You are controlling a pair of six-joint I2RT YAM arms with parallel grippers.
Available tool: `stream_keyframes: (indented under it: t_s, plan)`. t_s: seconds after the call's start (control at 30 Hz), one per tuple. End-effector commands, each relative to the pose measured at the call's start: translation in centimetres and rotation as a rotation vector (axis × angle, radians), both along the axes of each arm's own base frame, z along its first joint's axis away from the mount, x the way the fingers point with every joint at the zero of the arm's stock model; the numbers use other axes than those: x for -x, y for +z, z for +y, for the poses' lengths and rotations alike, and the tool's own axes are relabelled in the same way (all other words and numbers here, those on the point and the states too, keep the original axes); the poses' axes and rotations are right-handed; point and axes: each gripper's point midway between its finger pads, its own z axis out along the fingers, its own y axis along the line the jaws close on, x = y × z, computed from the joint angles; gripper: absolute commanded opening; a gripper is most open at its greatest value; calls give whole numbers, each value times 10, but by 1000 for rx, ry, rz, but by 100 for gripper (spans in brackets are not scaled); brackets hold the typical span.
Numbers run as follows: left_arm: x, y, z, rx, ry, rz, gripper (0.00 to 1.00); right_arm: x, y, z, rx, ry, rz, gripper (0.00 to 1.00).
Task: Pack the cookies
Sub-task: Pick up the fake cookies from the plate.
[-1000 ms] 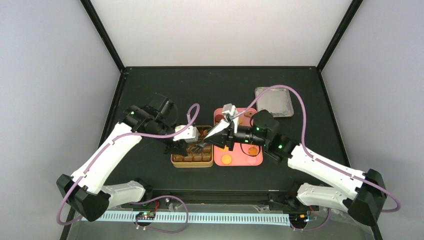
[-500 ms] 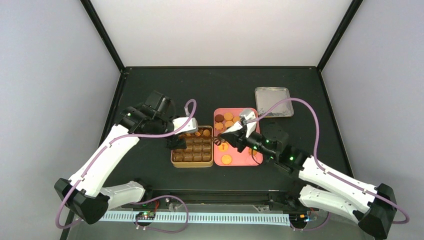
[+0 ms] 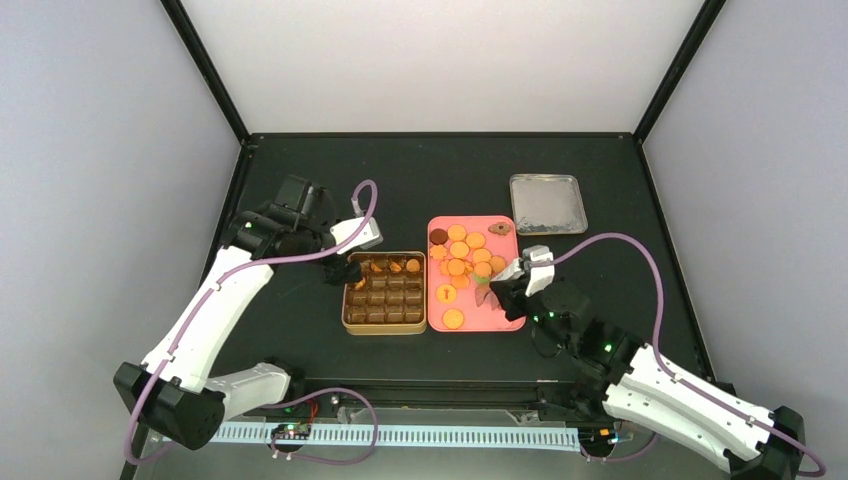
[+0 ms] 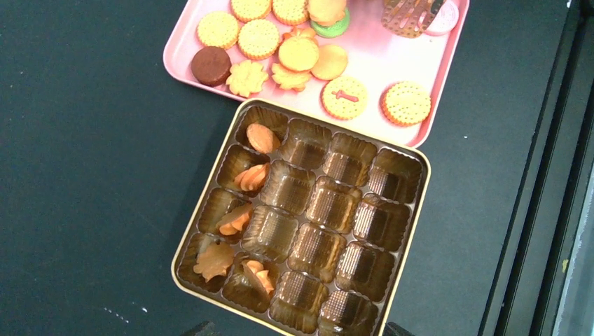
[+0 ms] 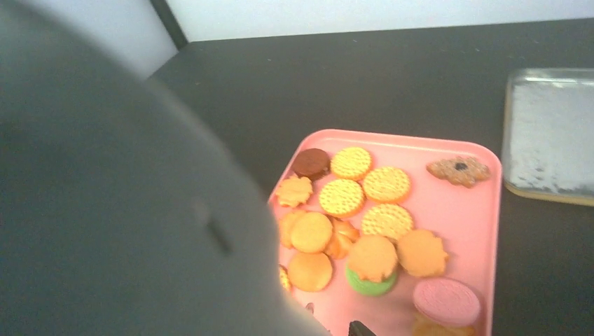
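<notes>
Most of the small flat orange-golden cookies (image 3: 460, 262) lie on the pink rectangular plastic tray (image 4: 371, 66). Five more sit in the far cells of the square gold tin with brown moulded compartments (image 4: 329, 203), which lies just left of the tray. The left gripper (image 3: 345, 272) hangs over the tin's far-left corner, jaws apart, holding nothing. The right gripper (image 3: 495, 295) hovers over the tray's near right part — clenched or released, I cannot tell.

Before me on the table (image 3: 300, 170) the tin (image 3: 384, 331) sits left of the tray (image 3: 503, 322), sides touching. Most of the cookies (image 3: 458, 250) lie on the tray, crowded toward its far half; a few sit in the tin's far row of compartments. The lid (image 3: 547, 203) lies to my far right, apart from the tray.
</notes>
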Motion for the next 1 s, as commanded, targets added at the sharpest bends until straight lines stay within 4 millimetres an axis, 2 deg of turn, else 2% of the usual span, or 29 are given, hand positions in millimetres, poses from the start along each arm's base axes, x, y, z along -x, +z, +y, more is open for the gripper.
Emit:
stream_keyframes:
  t_s: [0.0,0.43,0.6,0.83,0.97]
  plan:
    - [-5,4,6,11,38,-17,63,-8,-8,-20,13,-130,34,33]
    - [-12,-6,16,-3,74,9,63,-1,-20,-33,119,-213,65,39]
    - [-13,-6,16,-1,74,8,63,3,-9,-32,135,-229,14,41]
    - [-12,-6,16,2,72,10,62,8,5,-19,142,-187,-28,42]
    - [-10,-6,16,5,70,12,62,9,8,-21,137,-193,-39,42]
